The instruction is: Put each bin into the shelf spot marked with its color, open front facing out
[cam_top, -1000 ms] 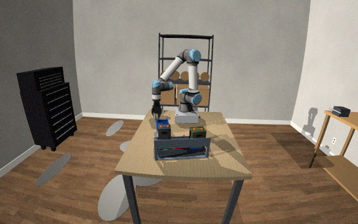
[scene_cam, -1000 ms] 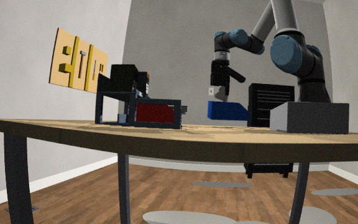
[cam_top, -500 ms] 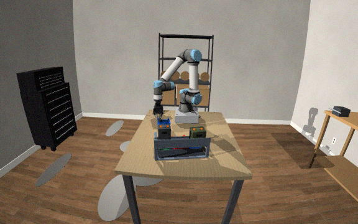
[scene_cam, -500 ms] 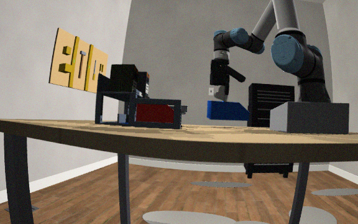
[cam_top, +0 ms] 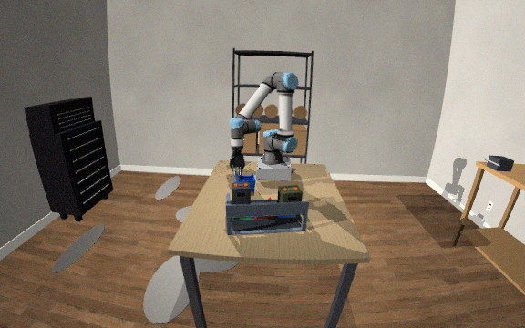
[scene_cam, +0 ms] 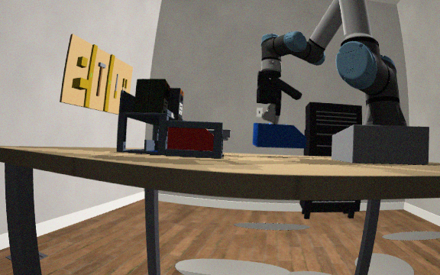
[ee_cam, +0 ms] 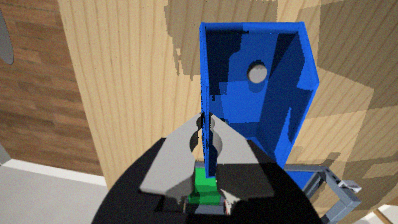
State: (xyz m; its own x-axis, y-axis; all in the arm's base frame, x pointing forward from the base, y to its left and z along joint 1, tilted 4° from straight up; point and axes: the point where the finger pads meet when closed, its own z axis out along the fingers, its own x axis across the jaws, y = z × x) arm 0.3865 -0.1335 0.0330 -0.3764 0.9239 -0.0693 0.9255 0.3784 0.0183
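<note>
Above wooden table [cam_top: 335, 237], end effector [ee_cam: 206, 131] pinches blue bin [ee_cam: 280, 100] wall.

The worktop [ee_cam: 125, 75] looks like light wood with long straight grain lines. The floor [cam_top: 62, 296] is darker brown wood boards with a soft shine. The blue bin [ee_cam: 280, 100] looks like smooth, hard plastic. The hand's [ee_cam: 206, 131] fingers are plain matt grey. The arm [scene_cam: 357, 23] has smooth grey tubes with blue caps. Its base block [scene_cam: 415, 149] is dull grey.
</note>
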